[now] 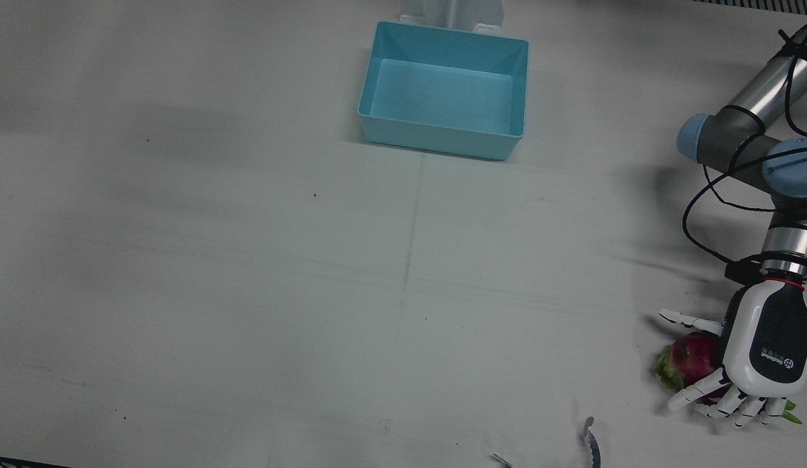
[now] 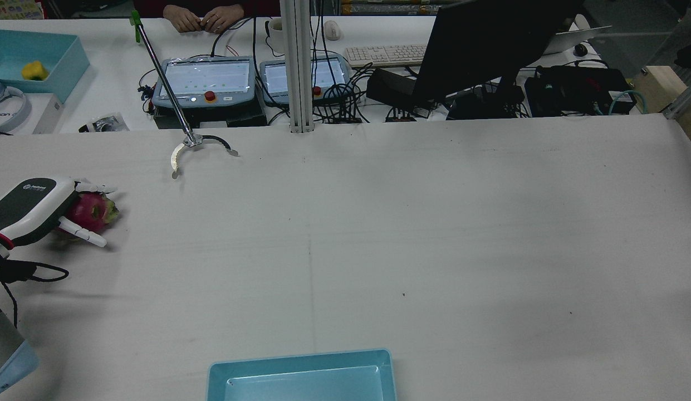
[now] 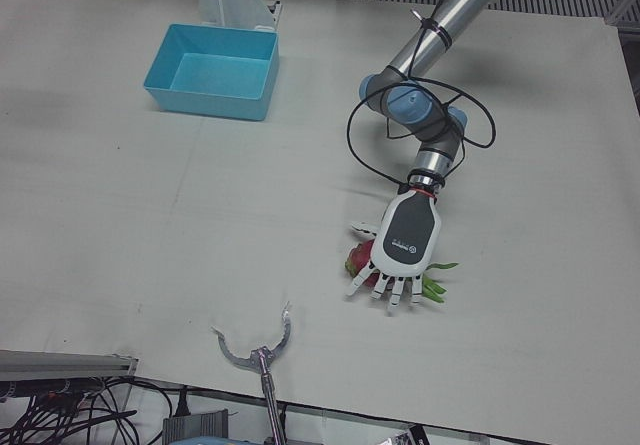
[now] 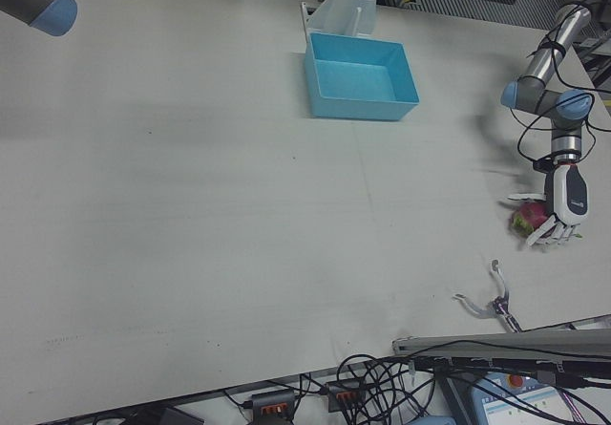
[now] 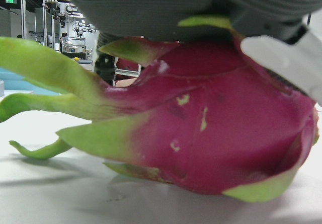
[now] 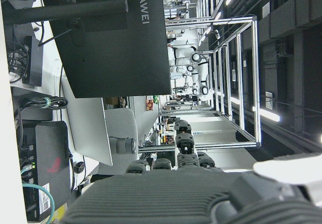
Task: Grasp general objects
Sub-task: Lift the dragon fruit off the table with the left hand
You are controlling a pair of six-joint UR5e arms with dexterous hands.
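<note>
Dragon fruit [image 1: 688, 359] lies on its side on the white worktop [image 1: 247, 292], close to the operators' edge on the robot's left half, pink skin and green scales plain in your left hand view. Your left robot hand [image 1: 761, 354] sits palm-down right over it: the palm presses on the top of the fruit [image 5: 211, 118], one finger [image 1: 686, 319] reaches out on the side toward the teal bin, and the other fingers [image 1: 735, 404] curl down past the fruit on the operators' side. The fingers are partly closed around the fruit, yet it still rests on the worktop, and you cannot tell from these views whether the grip is firm. Green scale tips [image 3: 437, 277] stick out from under the robot hand on the far side.

The teal bin [image 1: 445, 88] stands well apart, near the pedestals at the middle of the robot's edge, with nothing visible inside. A grabber tool [image 2: 181, 146] on a long pole rests its curved claws on the worktop near the operators' edge, a short way from the fruit. Behind it, a person's hands [image 2: 203, 19] rest at the operators' desk beside two pendant screens [image 2: 207, 78].

Your right robot hand shows as a dark ribbed palm edge [image 6: 166, 201] in its own camera, raised and aimed at a monitor; its fingers are spread.
</note>
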